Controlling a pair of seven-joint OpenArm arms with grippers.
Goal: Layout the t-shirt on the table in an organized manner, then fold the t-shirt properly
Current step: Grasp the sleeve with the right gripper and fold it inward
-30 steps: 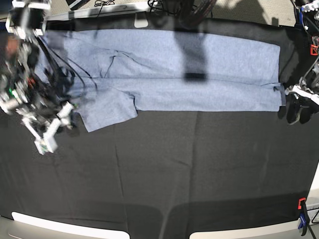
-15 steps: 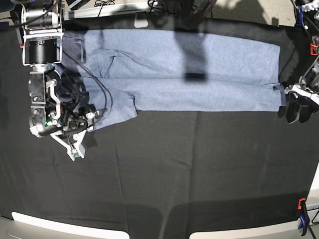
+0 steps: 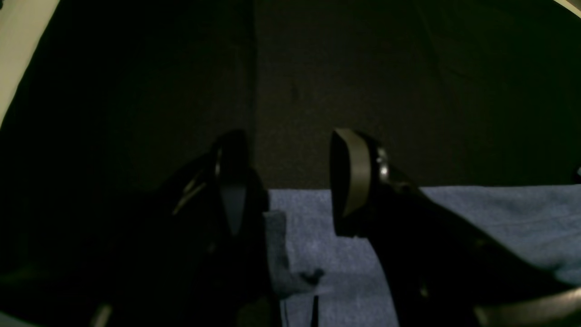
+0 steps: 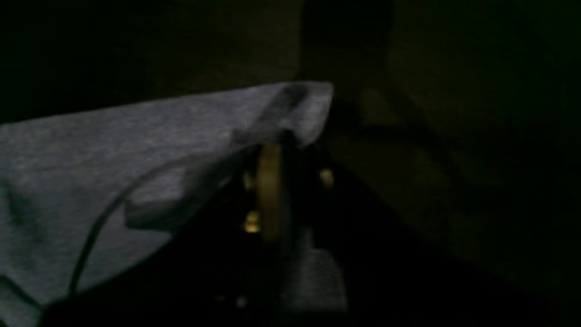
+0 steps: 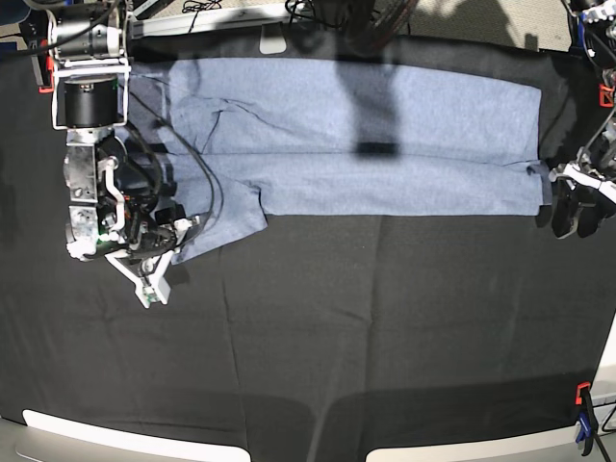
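1. So, the base view is the only one that gives the whole layout: the t-shirt [image 5: 346, 135] lies flat along the far side of the black tabletop [image 5: 366, 327], folded into a long band running left to right, with one sleeve flap sticking out toward the near side at the left end.
2. The right gripper [image 5: 159, 252] sits at that sleeve flap on the view's left. From overhead you can't really see what the jaws are doing, too many cables and brackets in the way.
3. The right wrist view fills that in: the jaws are pinched together on the corner of the t-shirt [image 4: 136, 150], and the cloth edge lies flat on the table beneath them. It's very dark and a bit blurry, though.
4. The left gripper [image 5: 576, 214] is at the shirt's other end, on the view's right, just beside the near corner. In the base view it's just a dark blob.
5. The left wrist view shows what the base view can't: the left gripper [image 3: 286, 181] has its jaws spread apart with nothing between them, hanging right over the shirt's edge. A small tab of the t-shirt [image 3: 454, 236] fabric curls up beside one finger [image 3: 349, 177].
6. Writing: none readable in any view. The shirt side facing up is plain blue-grey.
7. Orange and blue clips [image 5: 583, 423] hold the cloth at the right edge.
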